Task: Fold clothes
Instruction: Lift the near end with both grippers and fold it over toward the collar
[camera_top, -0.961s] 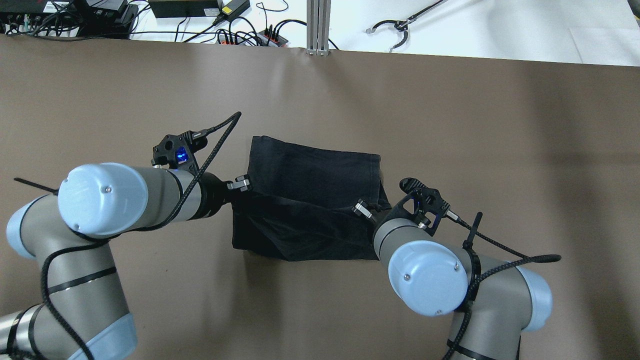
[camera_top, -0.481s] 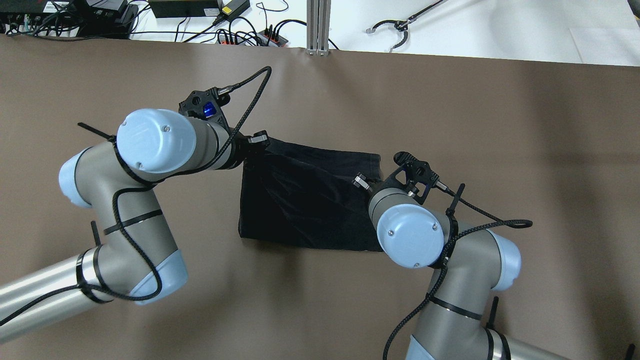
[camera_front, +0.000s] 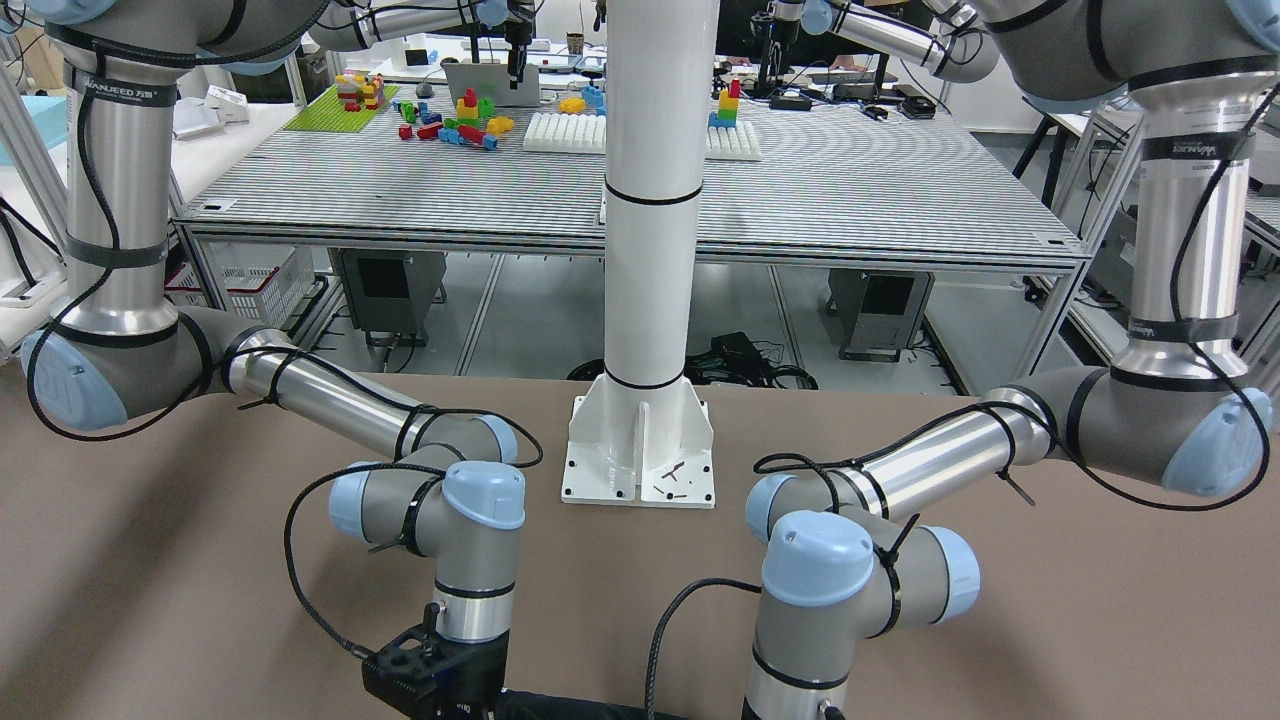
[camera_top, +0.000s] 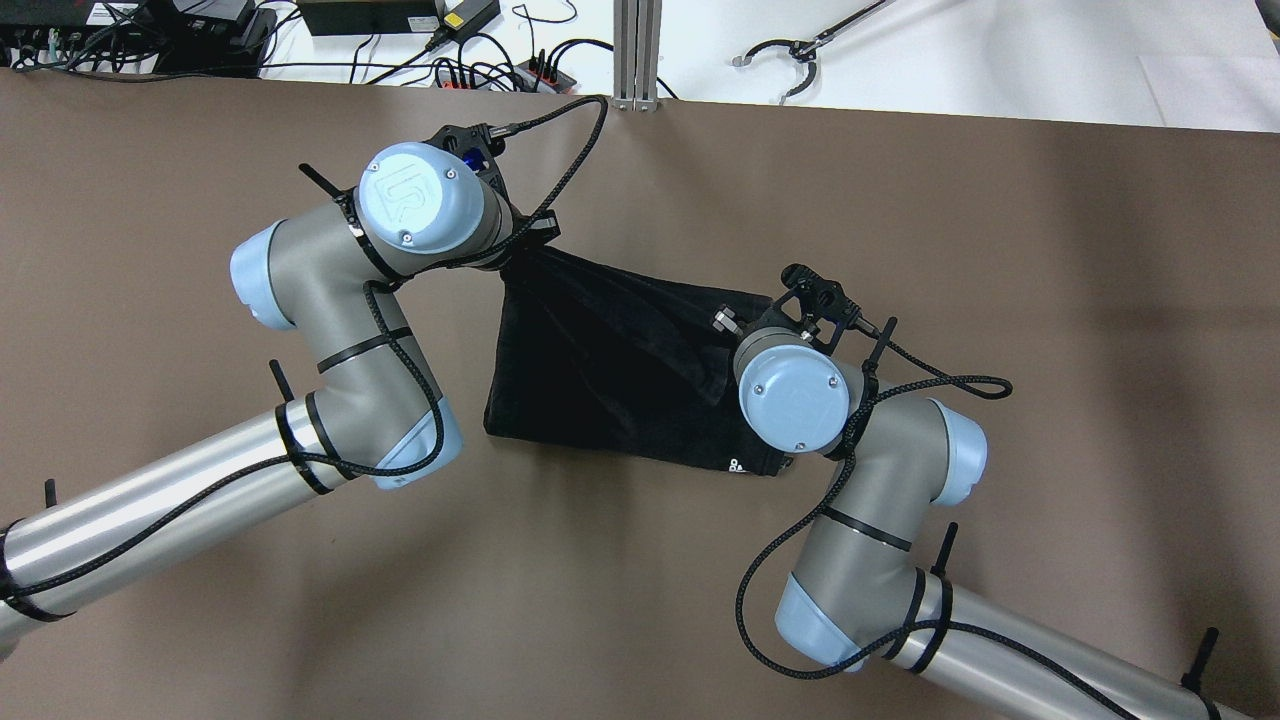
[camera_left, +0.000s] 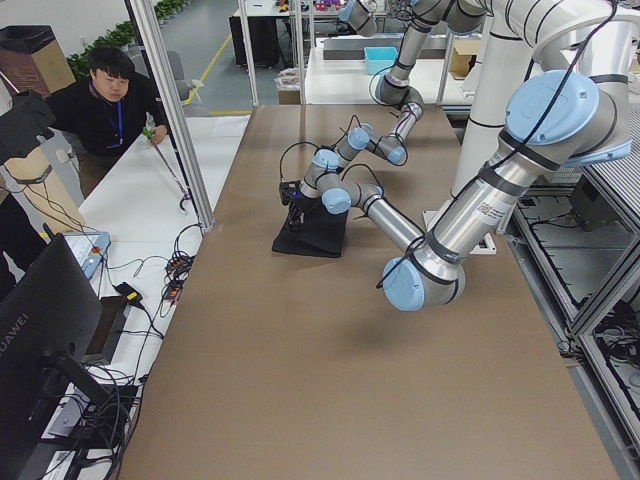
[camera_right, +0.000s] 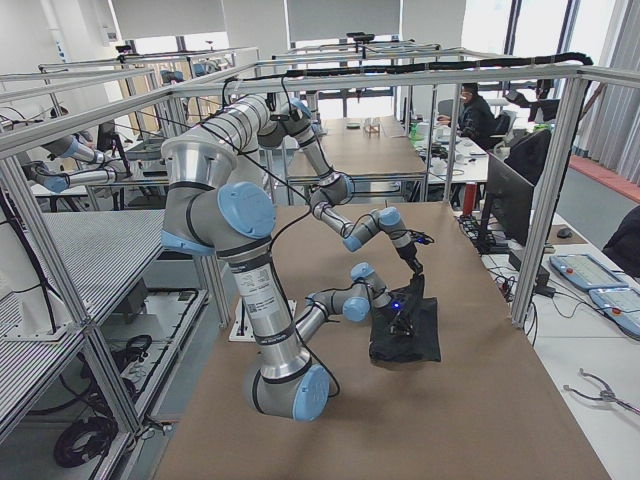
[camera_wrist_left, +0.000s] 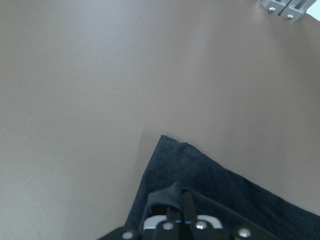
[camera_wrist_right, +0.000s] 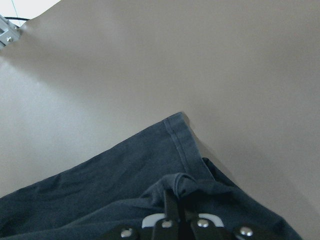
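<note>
The black clothes (camera_top: 600, 370) lie mid-table, partly doubled over, with one layer lifted and stretched between my grippers. My left gripper (camera_top: 530, 245) is shut on the cloth's far-left corner; the left wrist view shows the fingers (camera_wrist_left: 177, 197) pinching a bunched bit of fabric (camera_wrist_left: 200, 170). My right gripper (camera_top: 722, 325) is shut on the cloth's right edge near the far-right corner; the right wrist view shows it (camera_wrist_right: 172, 192) pinching a fold above the hemmed layer (camera_wrist_right: 115, 185). The cloth also shows in the side views (camera_left: 312, 230) (camera_right: 410, 330).
The brown table (camera_top: 1000, 300) ends at its far edge by an aluminium post (camera_top: 637, 50), cables and power strips (camera_top: 480, 70). A grabber tool (camera_top: 800, 55) lies on the white bench beyond. The white pillar's base (camera_front: 640, 460) stands behind the arms. A person (camera_left: 105, 100) stands off the table.
Both grippers have carried the cloth's near edge away from the robot, over the lower layer. The left gripper travelled farther, to the far-left corner. The cloth's near fold has flattened.
</note>
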